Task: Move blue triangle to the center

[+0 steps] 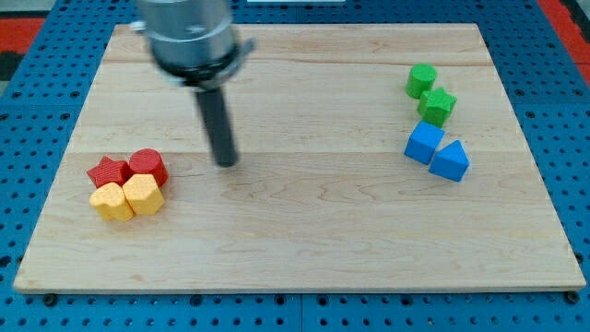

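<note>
The blue triangle (450, 160) lies near the view's right edge of the wooden board (304, 231). It touches a blue cube (424, 142) on its upper left. My tip (226, 164) rests on the board left of centre, far to the left of the blue triangle. It stands a little to the right of the red and yellow cluster and touches no block.
Two green blocks stand above the blue pair: a green cylinder (421, 80) and a green star (437, 106). At the left sit a red star (108, 171), a red cylinder (147, 165), a yellow heart (112, 201) and a yellow hexagon (144, 195), packed together.
</note>
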{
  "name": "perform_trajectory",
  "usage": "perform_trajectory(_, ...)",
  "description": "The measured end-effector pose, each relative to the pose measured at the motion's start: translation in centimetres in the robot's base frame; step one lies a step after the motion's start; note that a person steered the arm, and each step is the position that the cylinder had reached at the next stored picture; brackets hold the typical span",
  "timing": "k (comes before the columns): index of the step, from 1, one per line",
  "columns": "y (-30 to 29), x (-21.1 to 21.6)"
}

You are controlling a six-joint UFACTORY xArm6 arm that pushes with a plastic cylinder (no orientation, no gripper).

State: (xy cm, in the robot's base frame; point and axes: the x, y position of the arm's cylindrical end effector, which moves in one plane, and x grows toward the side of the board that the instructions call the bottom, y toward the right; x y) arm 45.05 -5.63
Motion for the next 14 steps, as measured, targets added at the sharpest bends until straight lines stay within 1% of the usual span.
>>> perform_trajectory(1,8.6,-1.5)
perform_trajectory(3,19.8,5.9)
perform_trajectory(4,21.1,9.8)
perform_trajectory(5,26.3,14.6)
perform_trajectory(6,31.6,16.7)
perform_trajectory(7,32.8,16.7)
perform_trajectory(8,34.3,15.0)
perform_trajectory(10,34.4,4.5)
perform_trajectory(11,32.2,2.1)
perform_trajectory(12,24.4,2.7)
perform_trajectory(13,21.4,1.5)
perform_trajectory(14,22.5,-0.9)
